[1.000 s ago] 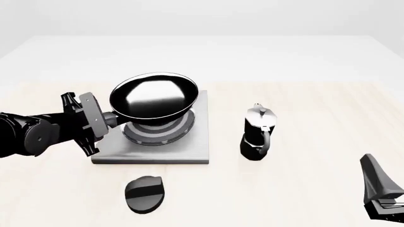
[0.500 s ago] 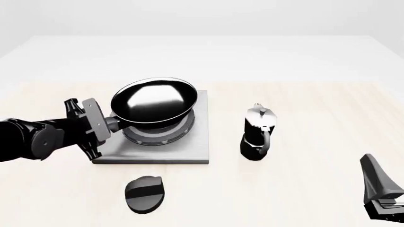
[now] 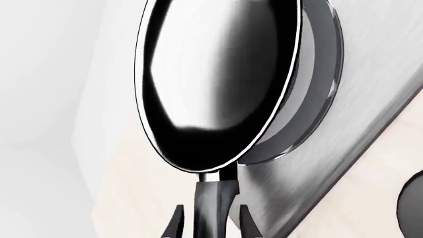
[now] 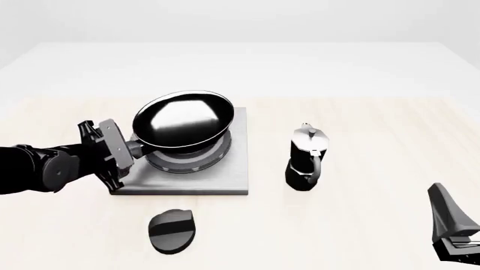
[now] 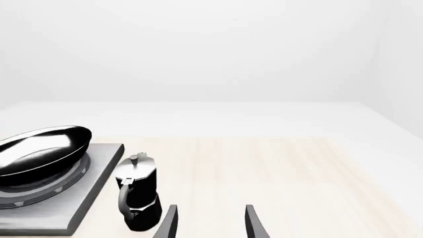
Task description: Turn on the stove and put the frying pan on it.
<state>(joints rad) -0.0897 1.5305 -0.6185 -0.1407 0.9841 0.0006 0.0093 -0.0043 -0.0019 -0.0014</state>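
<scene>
The frying pan (image 4: 184,121), glossy black with a thin silver rim, hangs tilted just over the burner rings (image 4: 188,160) of the grey stove slab (image 4: 217,183). My left gripper (image 4: 132,149) is shut on the pan's handle (image 3: 211,203), one finger (image 3: 175,225) on each side of it. I cannot tell whether the pan (image 3: 218,84) touches the burner (image 3: 320,94). The black oval knob (image 4: 171,230) lies in front of the slab, apart from both grippers. My right gripper (image 5: 210,225) stands open and holds nothing, low at the front right (image 4: 450,236), and it sees the pan (image 5: 39,153) from the side.
A black-and-silver moka pot (image 4: 306,157) stands upright to the right of the stove, between the slab and my right arm; it also shows in the right wrist view (image 5: 137,198). The light wooden table (image 4: 360,124) runs back to a white far edge.
The left arm has sunk and drawn back a little, bringing the tilted pan down closer to the burner. The right arm, the knob and the moka pot have not moved.
</scene>
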